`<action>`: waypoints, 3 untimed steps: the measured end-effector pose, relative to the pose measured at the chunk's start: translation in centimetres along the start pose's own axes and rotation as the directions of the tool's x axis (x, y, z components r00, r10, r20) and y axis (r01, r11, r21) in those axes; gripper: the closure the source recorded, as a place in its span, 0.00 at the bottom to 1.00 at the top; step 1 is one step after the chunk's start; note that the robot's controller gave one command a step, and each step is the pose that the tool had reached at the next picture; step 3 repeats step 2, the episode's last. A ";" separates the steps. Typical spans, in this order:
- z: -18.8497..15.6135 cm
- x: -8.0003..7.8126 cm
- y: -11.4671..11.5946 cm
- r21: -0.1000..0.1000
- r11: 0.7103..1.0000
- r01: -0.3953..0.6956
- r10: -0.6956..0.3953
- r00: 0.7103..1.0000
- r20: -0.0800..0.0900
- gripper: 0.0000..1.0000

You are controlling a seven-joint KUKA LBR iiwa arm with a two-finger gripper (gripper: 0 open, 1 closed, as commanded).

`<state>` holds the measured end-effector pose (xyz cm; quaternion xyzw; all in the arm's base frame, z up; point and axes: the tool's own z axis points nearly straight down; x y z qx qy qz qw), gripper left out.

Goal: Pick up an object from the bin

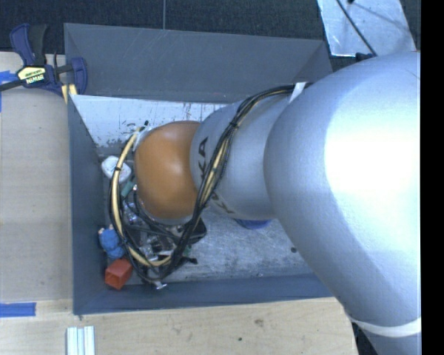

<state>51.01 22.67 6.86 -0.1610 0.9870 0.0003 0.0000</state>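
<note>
Red block [118,274], small and roughly cube-shaped, is recorded on the floor of the bin in its near left corner, just beside the lower end of the gripper [157,263]. It is the object nearest to the gripper, and whether the two are touching cannot be determined. The gripper is positioned low in the left part of the grey metal bin [200,65], close to the left wall. It is largely covered from above by the orange cover [163,172] on the wrist and by a bundle of black and yellow cables [126,198] looped around it. How far the claw is open cannot be told, nor whether anything is held in it. A small blue object [108,240] is noted just behind the red block, by the left wall and close against the cables; its kind cannot be made out. A white object [111,167] is observed farther toward the back, at the left edge of the orange cover, partly hidden by a cable. Another blue object [251,224] is partly visible on the floor beneath the silver arm [340,183], which is extended in from the right and by which much of the floor is hidden. The uncovered floor toward the front is seen to be speckled and scuffed.
</note>
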 end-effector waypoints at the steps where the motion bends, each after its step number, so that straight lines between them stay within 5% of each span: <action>1: -0.4 -0.2 -0.1 0.000 1.000 -0.003 0.003 1.000 0.007 1.00; 2: -14.0 0.9 0.7 0.001 0.998 0.065 -0.065 0.998 0.003 1.00; 3: -14.0 0.9 0.7 0.001 0.998 0.065 -0.065 0.998 0.003 1.00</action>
